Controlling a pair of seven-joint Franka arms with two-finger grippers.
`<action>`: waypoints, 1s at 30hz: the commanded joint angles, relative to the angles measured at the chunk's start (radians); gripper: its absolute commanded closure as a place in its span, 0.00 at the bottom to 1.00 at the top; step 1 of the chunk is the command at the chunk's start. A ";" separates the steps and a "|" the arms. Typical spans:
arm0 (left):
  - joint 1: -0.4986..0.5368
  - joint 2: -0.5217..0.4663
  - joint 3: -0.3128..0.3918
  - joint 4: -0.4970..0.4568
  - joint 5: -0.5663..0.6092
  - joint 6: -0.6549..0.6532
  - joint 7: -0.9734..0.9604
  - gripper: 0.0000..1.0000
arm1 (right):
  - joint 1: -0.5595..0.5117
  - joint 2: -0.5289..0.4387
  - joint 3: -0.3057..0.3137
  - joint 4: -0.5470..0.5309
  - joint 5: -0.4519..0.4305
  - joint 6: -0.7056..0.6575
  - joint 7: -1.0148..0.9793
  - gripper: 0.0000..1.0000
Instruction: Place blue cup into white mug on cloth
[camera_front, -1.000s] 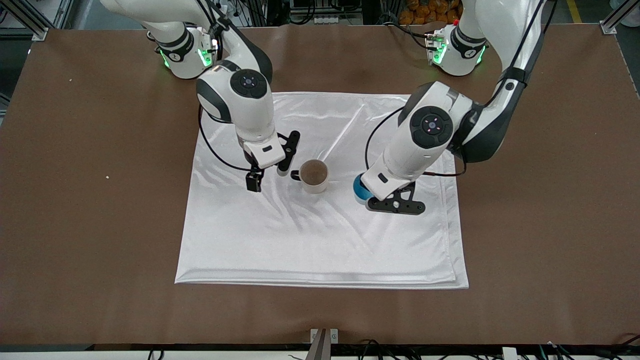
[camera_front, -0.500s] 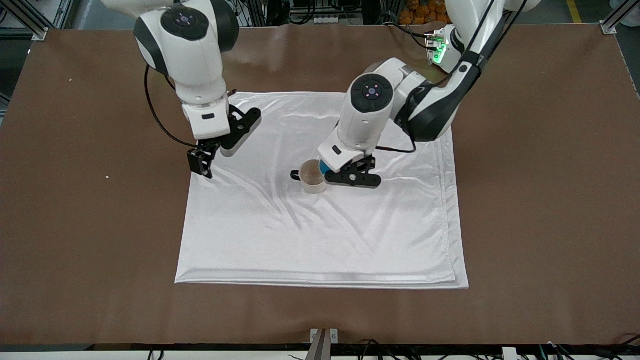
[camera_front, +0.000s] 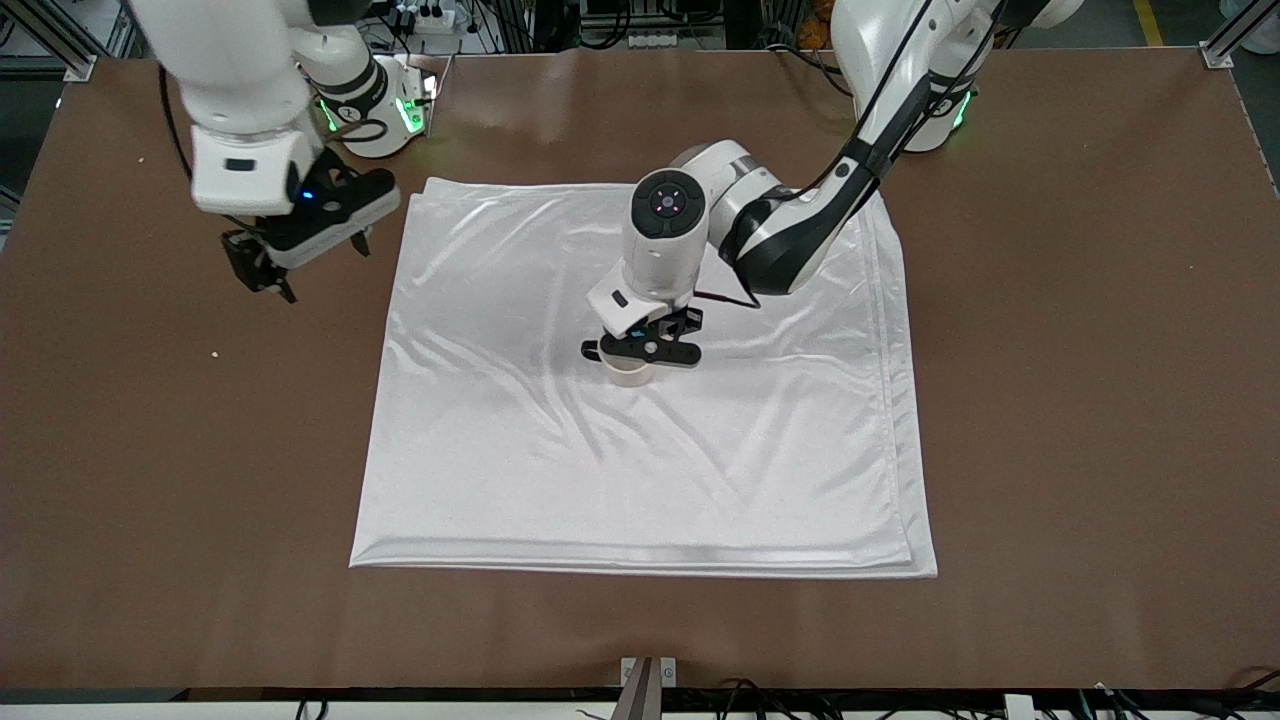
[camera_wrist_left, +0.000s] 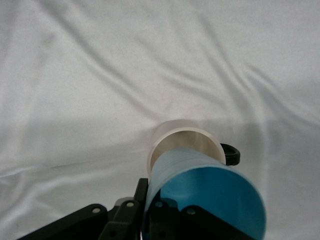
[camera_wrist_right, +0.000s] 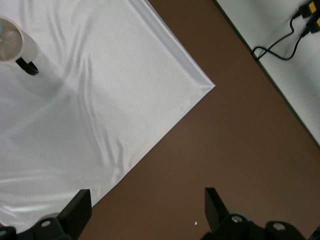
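The blue cup (camera_wrist_left: 210, 195) hangs tilted just over the mouth of the white mug (camera_wrist_left: 184, 142), with my left gripper (camera_wrist_left: 152, 200) shut on its rim, one finger inside and one outside. The mug (camera_front: 628, 375) stands upright near the middle of the cloth (camera_front: 650, 480), its black handle (camera_front: 590, 350) pointing toward the right arm's end. In the front view my left gripper (camera_front: 645, 350) hides the cup. My right gripper (camera_front: 262, 265) hovers open and empty over bare table beside the cloth, at the right arm's end. The right wrist view shows the mug (camera_wrist_right: 12, 45) farther off.
The brown table (camera_front: 1050, 400) surrounds the cloth on every side. A small white crumb (camera_front: 214, 353) lies on the table below my right gripper. In the right wrist view a cloth corner (camera_wrist_right: 210, 85) and the table's edge with black cables (camera_wrist_right: 280, 45) show.
My left arm has carried the blue cup from its own side of the cloth to over the mug. My right arm has drawn away from the mug and off the cloth.
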 joint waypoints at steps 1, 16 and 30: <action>-0.052 0.034 0.029 0.024 0.055 0.007 -0.037 1.00 | -0.045 0.001 -0.048 0.083 0.077 -0.106 0.008 0.00; -0.060 0.061 0.042 0.024 0.054 0.037 -0.042 1.00 | -0.137 0.010 -0.183 0.151 0.166 -0.198 0.007 0.00; -0.063 0.064 0.042 0.029 0.054 0.042 -0.045 0.00 | -0.212 0.064 -0.183 0.171 0.189 -0.170 0.355 0.00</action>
